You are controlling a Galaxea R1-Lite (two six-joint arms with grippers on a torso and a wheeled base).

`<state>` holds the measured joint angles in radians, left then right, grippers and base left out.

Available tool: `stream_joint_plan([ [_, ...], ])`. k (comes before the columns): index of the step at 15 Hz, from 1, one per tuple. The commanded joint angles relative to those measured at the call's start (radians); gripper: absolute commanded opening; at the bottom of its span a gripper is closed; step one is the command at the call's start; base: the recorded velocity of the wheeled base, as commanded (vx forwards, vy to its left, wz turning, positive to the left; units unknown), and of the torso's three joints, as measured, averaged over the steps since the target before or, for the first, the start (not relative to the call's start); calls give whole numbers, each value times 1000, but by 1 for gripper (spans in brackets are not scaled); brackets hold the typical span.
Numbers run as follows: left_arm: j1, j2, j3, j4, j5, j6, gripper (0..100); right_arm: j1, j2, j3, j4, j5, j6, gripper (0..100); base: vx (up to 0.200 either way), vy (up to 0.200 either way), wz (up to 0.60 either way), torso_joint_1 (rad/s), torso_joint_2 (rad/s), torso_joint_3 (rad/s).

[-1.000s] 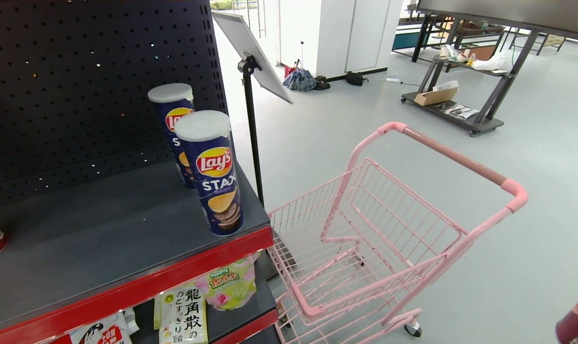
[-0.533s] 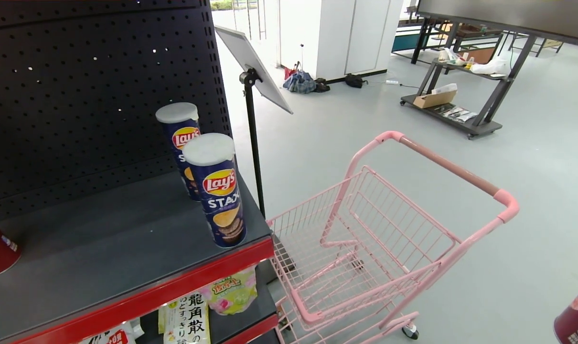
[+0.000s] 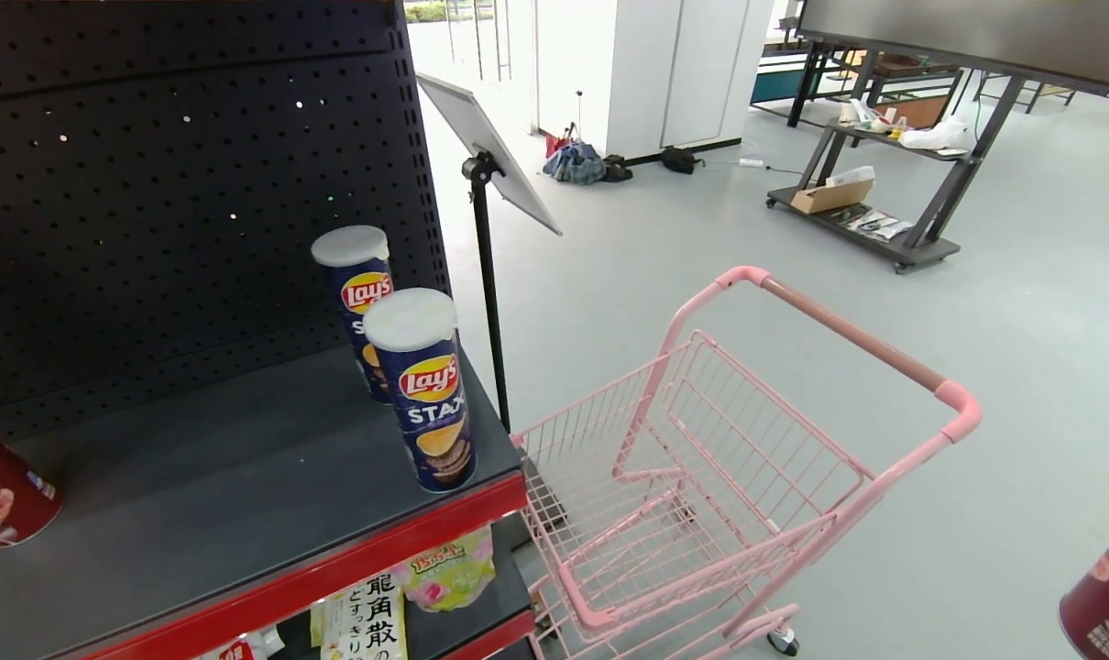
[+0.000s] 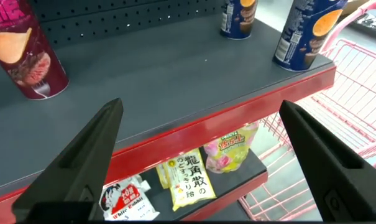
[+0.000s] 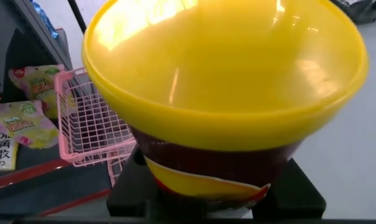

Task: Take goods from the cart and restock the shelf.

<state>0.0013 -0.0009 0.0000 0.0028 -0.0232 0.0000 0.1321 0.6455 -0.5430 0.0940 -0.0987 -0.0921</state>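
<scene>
Right wrist view shows our right gripper (image 5: 212, 198) pinching a red can (image 5: 225, 93), right of the cart (image 3: 756, 477) and well apart from the shelf (image 3: 225, 477). Our left gripper (image 4: 200, 155) hangs spread. Crossing over, we could clip the handle (image 3: 839, 321) or topple the near blue can (image 3: 429, 394).

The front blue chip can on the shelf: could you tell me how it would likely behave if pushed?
The front blue can is tall and narrow, so a push near its lid would probably tip it. It stands close to the shelf edge, so it could fall toward the cart. Being round, it would likely roll once down.
</scene>
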Motion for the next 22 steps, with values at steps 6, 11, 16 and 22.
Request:
stream_joint_plan([
  [6,0,1,0,0,0,0,100,0,-29,48,0,2,-12,0,0,0,600,5,1,-2],
  [11,0,1,0,0,0,0,100,3,-126,112,1,5,-17,0,0,0,480,2,2,1],
  [16,0,1,0,0,0,0,100,18,-379,255,10,88,-15,0,0,120,0,-1,2,1],
  [22,0,1,0,0,0,0,100,18,-435,281,10,93,-12,0,0,200,0,3,3,3],
])
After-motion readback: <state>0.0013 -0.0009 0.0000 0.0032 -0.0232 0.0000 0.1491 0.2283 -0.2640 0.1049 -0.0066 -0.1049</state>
